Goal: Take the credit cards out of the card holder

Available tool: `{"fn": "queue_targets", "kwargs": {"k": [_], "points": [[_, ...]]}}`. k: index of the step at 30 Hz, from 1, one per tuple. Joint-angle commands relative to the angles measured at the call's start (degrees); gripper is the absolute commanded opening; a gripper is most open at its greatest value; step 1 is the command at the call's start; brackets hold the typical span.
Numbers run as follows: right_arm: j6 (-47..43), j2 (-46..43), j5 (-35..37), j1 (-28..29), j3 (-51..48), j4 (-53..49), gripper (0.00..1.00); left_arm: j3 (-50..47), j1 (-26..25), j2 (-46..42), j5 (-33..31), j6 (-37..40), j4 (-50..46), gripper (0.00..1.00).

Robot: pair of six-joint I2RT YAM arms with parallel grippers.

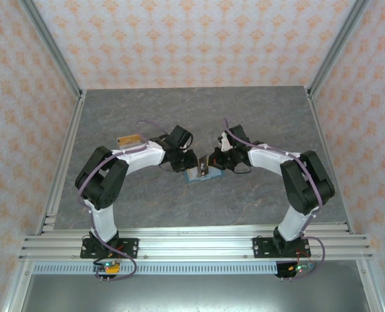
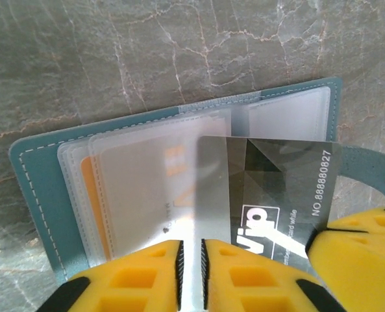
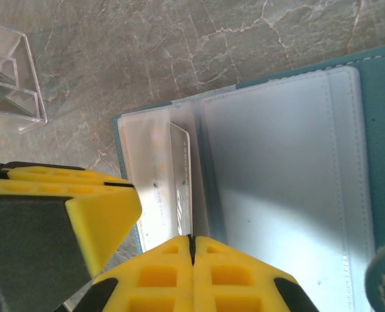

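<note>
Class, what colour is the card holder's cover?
The card holder is teal, clearest in the left wrist view.

At frame centre on the table (image 1: 244,117): card holder (image 1: 198,174) lying open, credit card (image 2: 270,188) over its pockets.

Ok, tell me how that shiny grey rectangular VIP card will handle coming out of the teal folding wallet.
The shiny grey VIP card looks stiff: its edges run straight with only a corner in the right gripper. Its mirror-like face is probably slippery. Thin, likely light; the soft clear sleeves of the teal folding wallet may lift with it.
</note>
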Motion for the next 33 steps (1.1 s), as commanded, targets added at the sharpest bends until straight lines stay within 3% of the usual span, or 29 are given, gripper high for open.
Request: {"fn": "queue_targets", "kwargs": {"k": [1, 8, 12, 18, 22, 28, 33], "points": [[0.85, -0.35, -2.62, -0.27, -0.04, 1.44, 0.06, -0.33, 0.22, 2.20, 0.31, -0.71, 1.11, 0.15], [3.32, 0.33, -5.92, -0.27, 0.11, 3.86, 0.19, 0.41, 0.16, 5.15, 0.48, -0.49, 0.47, 0.12], [3.26, 1.51, -4.26, -0.31, 1.08, 1.50, 0.22, 0.33, 0.16, 4.95, 0.18, -0.49, 0.31, 0.12], [3.92, 4.00, -3.70, -0.33, 2.78, -0.22, 0.21, -0.10, 0.20, 4.60, 0.09, -0.49, 0.40, 0.13], [4.72, 3.92, -2.24, -0.30, 3.18, -0.13, 0.12, -0.12, 0.23, 4.01, 0.14, -0.63, 0.13, 0.14], [2.85, -0.90, 3.81, -0.55, 1.14, -2.77, 0.02, 0.89, 0.34, -2.86, 0.17, 1.61, -2.54, 0.28], [5.26, -10.98, 5.01, -1.71, -4.38, 3.75, 0.00, 1.58, 1.19, -10.43, -2.39, 4.07, -7.17, 0.43]]}}
